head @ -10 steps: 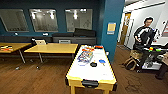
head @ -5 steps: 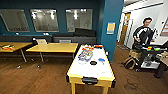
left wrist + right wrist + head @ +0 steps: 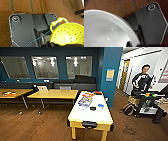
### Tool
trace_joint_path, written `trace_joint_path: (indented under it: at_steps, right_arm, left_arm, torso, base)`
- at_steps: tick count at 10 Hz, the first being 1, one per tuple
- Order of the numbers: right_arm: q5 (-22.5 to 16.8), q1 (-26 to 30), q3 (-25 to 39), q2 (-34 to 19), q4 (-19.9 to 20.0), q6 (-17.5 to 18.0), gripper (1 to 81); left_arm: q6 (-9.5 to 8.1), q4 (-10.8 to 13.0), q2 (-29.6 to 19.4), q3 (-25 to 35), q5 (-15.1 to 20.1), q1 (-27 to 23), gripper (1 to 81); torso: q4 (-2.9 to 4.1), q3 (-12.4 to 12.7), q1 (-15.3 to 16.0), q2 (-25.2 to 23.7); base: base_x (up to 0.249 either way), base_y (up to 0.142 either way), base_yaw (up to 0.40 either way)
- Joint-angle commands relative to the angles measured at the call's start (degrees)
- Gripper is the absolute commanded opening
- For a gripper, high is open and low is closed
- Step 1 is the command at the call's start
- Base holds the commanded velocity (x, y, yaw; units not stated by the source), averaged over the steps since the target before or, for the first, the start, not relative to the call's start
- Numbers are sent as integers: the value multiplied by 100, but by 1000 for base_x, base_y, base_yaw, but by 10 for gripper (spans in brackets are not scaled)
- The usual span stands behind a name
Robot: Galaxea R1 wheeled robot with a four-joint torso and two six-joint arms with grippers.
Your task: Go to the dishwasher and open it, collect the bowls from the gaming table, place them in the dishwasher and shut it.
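The gaming table, with yellow sides and a white top, stands ahead at the middle of the head view. On its top sit a small black bowl and a blue bowl, beside flat colourful sheets. My left gripper is shut on the rim of a yellow-green perforated colander, carried above the floor. In the right wrist view my right gripper is shut on the rim of a large white bowl. The dishwasher is out of view.
Two yellow-topped desks stand to the left of the gaming table. A teal pillar rises behind its right side. At the right a person stands by a cart, with a bag on the wooden floor.
The whole head picture has shifted slightly, so the camera moved; the gaming table now sits a little further left in it. Both held items stay as they were.
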Motion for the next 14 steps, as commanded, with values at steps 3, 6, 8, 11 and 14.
trace_joint_path:
  at_steps: [3, 6, 8, 11, 14]
  right_arm:
    - [-48, 253, 168, -157, -200, -27, 10]
    - [-48, 236, 151, -158, -200, -27, 10]
    - [-48, 245, 141, -140, -200, -27, 10]
    - [-57, 271, 150, -140, -200, -27, 10]
    - [-48, 244, 124, -140, -208, -36, 10]
  left_arm:
    - [4, 84, -53, -152, 87, -246, 10]
    - [4, 92, -17, -152, 87, -246, 10]
    - [4, 84, -26, -152, 87, -246, 10]
    - [13, 84, -26, -152, 87, -238, 10]
    - [13, 84, -17, -152, 79, -237, 10]
  torso:
    - [0, 0, 3, 0]
    - [0, 2, 3, -2]
    - [0, 2, 3, -2]
    - [0, 2, 3, -2]
    - [0, 6, 3, -11]
  base:
    - [-113, 0, 0]
    - [-113, 0, 0]
    - [-108, 0, 0]
    - [-98, 0, 0]
    - [0, 0, 0]
